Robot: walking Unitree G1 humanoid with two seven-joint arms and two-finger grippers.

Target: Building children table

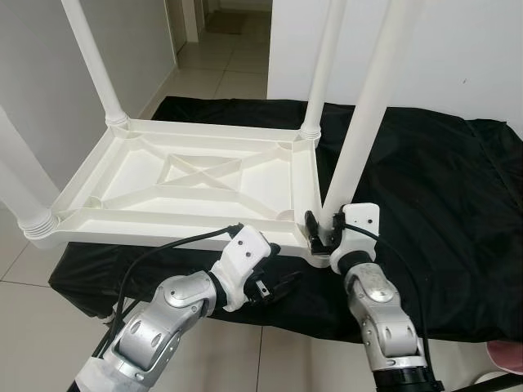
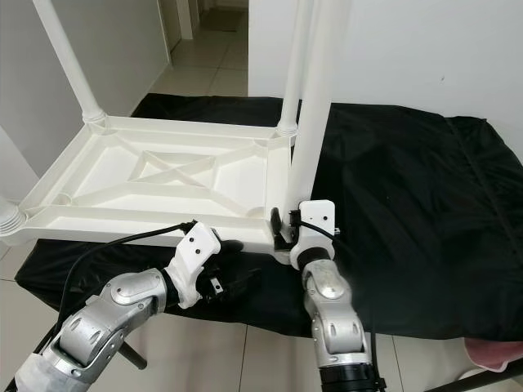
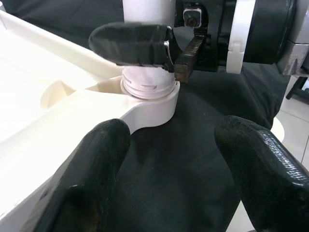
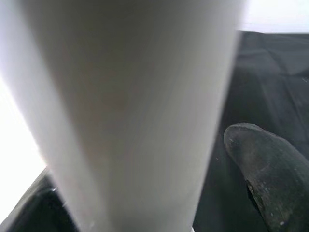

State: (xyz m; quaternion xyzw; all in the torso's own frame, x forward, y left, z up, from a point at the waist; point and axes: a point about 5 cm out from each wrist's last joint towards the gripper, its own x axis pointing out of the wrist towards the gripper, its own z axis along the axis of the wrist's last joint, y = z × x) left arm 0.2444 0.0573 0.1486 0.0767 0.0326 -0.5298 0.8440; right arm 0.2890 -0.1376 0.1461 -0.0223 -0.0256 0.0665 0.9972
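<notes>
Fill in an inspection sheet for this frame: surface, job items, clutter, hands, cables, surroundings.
Surface: black cloth covering a low platform, wrinkled, bare on the robot's right side.
Job's things: white plastic table top lying upside down on the cloth; four white legs stand in its corner sockets, the near right leg among them.
Clutter: a pink item at the cloth's near right corner, too cropped to identify.
Hands: right hand open around the near right leg at its base; left hand open, close beside that corner socket, touching nothing.
Cables: black cable running along the left arm.
Surroundings: tiled floor, white walls, hallway behind.
</notes>
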